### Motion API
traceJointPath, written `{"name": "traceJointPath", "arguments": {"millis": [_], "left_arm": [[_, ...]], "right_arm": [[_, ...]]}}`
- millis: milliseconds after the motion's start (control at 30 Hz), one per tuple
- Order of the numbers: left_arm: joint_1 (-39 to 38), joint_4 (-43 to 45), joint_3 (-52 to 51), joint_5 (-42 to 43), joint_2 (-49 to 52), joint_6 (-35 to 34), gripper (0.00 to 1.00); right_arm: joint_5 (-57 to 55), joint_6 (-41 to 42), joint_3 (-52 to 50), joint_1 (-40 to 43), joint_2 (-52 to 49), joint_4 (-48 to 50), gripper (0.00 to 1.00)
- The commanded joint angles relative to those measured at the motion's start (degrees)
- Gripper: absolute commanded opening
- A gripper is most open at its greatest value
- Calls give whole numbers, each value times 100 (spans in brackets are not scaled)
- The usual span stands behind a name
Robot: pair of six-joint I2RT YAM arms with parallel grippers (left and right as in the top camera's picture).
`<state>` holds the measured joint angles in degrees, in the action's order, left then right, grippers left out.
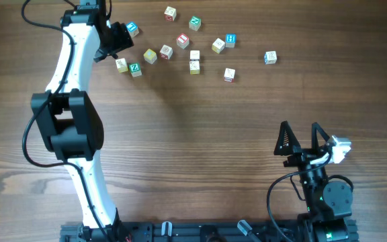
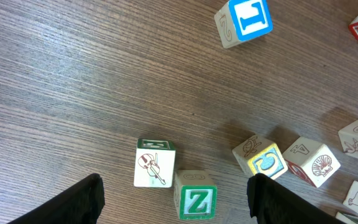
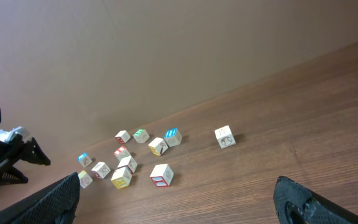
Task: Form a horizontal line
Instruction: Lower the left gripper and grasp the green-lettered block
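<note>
The left gripper (image 2: 174, 182) hangs over the far left part of the wooden table (image 1: 200, 134). Its fingers (image 2: 82, 199) are spread wide with nothing pinched between them. So it's open-handed and empty.

The horizontal line (image 1: 136, 68) sits right below that gripper, just right of the left arm in the overhead view, and honestly it's pretty ragged. From the left wrist camera, the green Z cube (image 2: 196, 198) lies between the fingers with clear gaps on both sides. The violin cube (image 2: 154, 164) is tucked against its corner. Off to the right, the yellow-faced cube (image 2: 266, 160) and the shell cube (image 2: 313, 164) butt up against each other. They're apart from the Z cube and set a bit further back, so the row steps rather than runs straight.

The loose ones are scattered beyond: a blue-faced cube (image 1: 132, 28) near the gripper, a red-faced cube (image 1: 183, 41), a teal-faced cube (image 1: 195, 23), and another blue cube (image 1: 269, 58) way out on its own.

The right gripper (image 1: 299, 140) is parked at the near right of the table, well apart from all the cubes, jaws fully spread and holding nothing.
</note>
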<state>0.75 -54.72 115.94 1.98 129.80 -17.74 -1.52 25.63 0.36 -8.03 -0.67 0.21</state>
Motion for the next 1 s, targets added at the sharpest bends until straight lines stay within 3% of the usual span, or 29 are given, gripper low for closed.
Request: {"name": "traceJointPath", "arguments": {"millis": [0,133,433,600,800,967], "left_arm": [[-17,-22,4,-55,50,11,65],[-24,179,-417,-61,50,13,54],[-24,997,-1196,-315,50,13,57],[-24,1504,-1580,-313,50,15,54],[-24,1532,-1587,-315,50,15,38],[-24,1482,-1589,-313,50,15,43]], "right_arm": [[68,4,-7,24,39,20,100],[68,4,-7,24,39,20,100],[68,2,-7,24,39,22,100],[66,2,-7,24,39,22,100],[68,2,-7,24,39,22,100],[66,4,-7,24,39,22,100]]}}
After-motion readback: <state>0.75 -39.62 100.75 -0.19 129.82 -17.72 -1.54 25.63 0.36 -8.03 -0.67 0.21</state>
